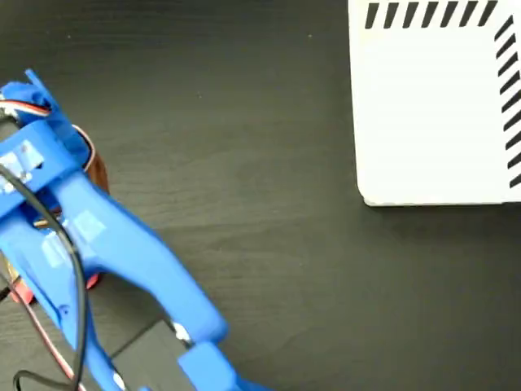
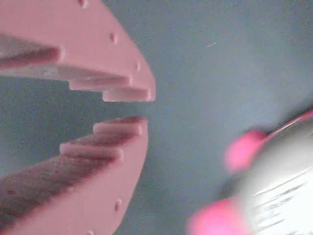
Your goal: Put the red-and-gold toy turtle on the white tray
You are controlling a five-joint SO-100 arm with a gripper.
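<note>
Your gripper (image 2: 139,108) is not holding anything yet. In the wrist view its two stepped fingers (image 2: 112,78) have only a thin gap between their tips, and nothing sits in that gap. So you are at the first step: reaching for the toy.

The red-and-gold toy turtle (image 2: 274,191) shows blurry at the lower right of the wrist view, off to the side of the fingers and not touching them. You can see a shiny shell and pinkish-red feet. In the fixed view the blue arm (image 1: 98,236) covers it at the left; only a bit of red peeks out under the arm, and I cannot be sure that it is the turtle.

The white tray (image 1: 431,122) sits at the far right, well apart from the arm, on the dark table (image 1: 269,204).

Next, I think you need to spread the fingers wider, swing them over to the turtle, and close around its shell. Then carry it right to the tray.
</note>
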